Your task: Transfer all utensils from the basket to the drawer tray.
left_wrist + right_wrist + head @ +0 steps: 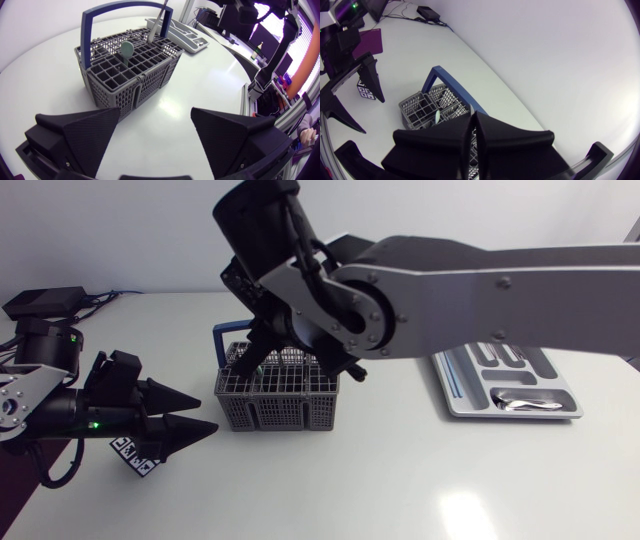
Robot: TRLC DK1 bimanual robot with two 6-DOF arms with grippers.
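A grey wire basket [275, 395] with a blue handle stands mid-table. A silver utensil [160, 20] rises steeply out of its far corner. My right gripper [250, 355] hangs above the basket; the right wrist view shows my right gripper [471, 115] shut on that utensil's thin handle. A round-ended utensil [127, 49] stands in a middle cell. My left gripper [205, 415] rests open on the near-left side, pointing at the basket [130, 82], with nothing between its fingers. The grey drawer tray [450, 395] lies to the right with a spoon [530, 405] in it.
A black-and-white marker tag [135, 455] lies on the table under my left gripper. My right arm's long link spans the table above the basket and tray. Bare white table lies in front of the basket and tray.
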